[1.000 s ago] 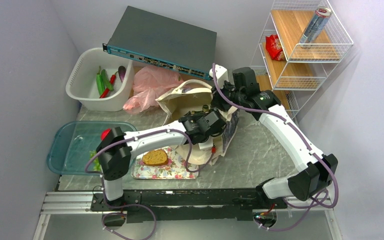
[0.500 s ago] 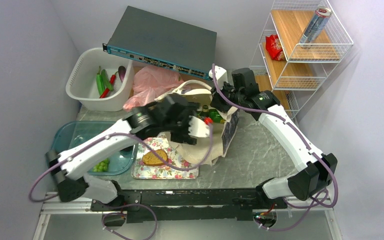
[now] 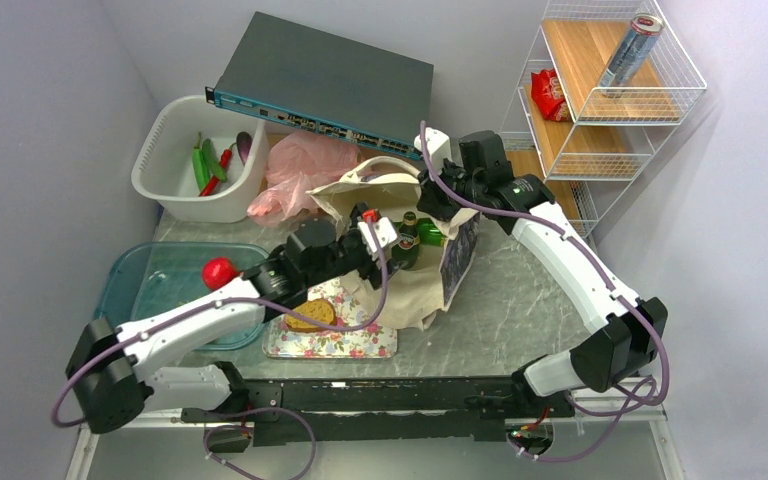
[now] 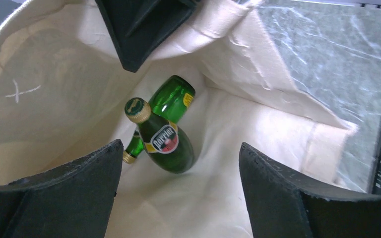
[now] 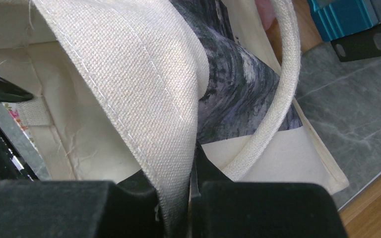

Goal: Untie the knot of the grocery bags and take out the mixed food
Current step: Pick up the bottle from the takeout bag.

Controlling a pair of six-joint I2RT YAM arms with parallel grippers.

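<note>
The beige canvas tote (image 3: 415, 290) lies with its mouth held up. My right gripper (image 3: 441, 203) is shut on its rim (image 5: 178, 124), by the rope handle (image 5: 278, 94). My left gripper (image 3: 397, 252) is open and empty at the tote's mouth, looking in. Two green glass bottles (image 4: 166, 141) (image 4: 172, 98) lie inside, ahead of the open fingers (image 4: 54, 193); they also show from above (image 3: 412, 235). The pink plastic bag (image 3: 300, 168) lies crumpled behind the tote; I cannot make out a knot on it. A bread slice (image 3: 310, 315) lies on the floral tray (image 3: 365, 345).
A white basket (image 3: 165, 170) at the back left holds peppers and an eggplant. A teal tray (image 3: 155, 285) holds a red apple (image 3: 219, 272). A network switch (image 3: 325, 85) stands at the back. A wire shelf (image 3: 610, 100) on the right holds a can and a red packet.
My left arm has risen a little and turned, and its gripper has come to the tote's mouth. The right gripper has stayed shut on the rim, lifting it slightly.
</note>
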